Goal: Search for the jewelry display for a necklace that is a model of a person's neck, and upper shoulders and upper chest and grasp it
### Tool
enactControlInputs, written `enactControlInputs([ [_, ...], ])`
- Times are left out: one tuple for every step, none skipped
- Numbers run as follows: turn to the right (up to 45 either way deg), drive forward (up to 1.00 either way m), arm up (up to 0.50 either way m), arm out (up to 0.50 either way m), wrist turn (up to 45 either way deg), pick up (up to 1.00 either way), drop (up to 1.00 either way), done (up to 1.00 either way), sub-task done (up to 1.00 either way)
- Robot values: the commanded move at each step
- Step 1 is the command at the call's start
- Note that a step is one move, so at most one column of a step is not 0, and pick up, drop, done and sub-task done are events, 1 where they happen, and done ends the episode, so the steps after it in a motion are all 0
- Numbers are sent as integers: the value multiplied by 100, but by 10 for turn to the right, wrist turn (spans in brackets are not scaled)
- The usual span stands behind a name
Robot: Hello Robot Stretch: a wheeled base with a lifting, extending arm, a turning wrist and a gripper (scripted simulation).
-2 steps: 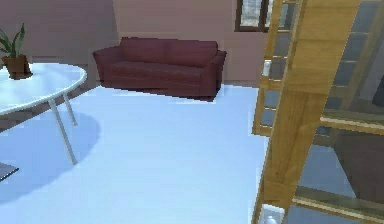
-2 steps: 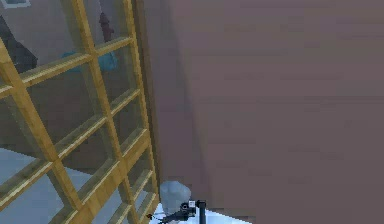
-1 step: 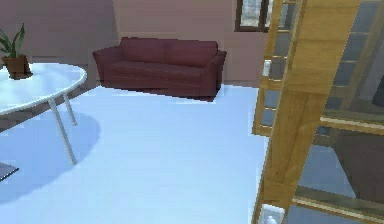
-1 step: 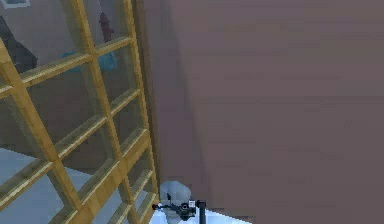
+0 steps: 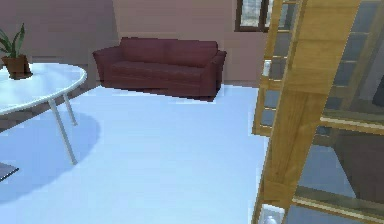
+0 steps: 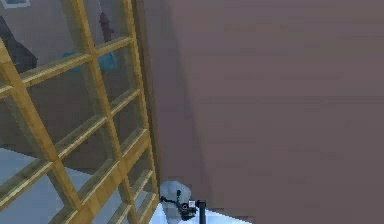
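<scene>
In the forward view a brown pot [image 5: 16, 66] holding a green plant [image 5: 12, 42] stands on the white round table [image 5: 45, 88]. Right of it comes a dark red sofa [image 5: 160, 65], then a glazed wooden frame [image 5: 300, 110]. In the arm side view a pale rounded thing [image 6: 172, 191] lies just left of the gripper [image 6: 181, 203]. I cannot tell whether it is what the task seeks, whether it is held, or how the fingers are set.

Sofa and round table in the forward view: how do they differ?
The sofa is dark red, low, by the far wall; the table is white, on thin legs, nearer. The sofa is boxy; the table's top is round and bears a potted plant. Both stand on the pale floor.
</scene>
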Motion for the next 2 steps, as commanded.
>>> enactControlInputs([
  [0,0,-30,0,0,0,0,0,0],
  [0,0,0,0,0,100,0,0,0],
])
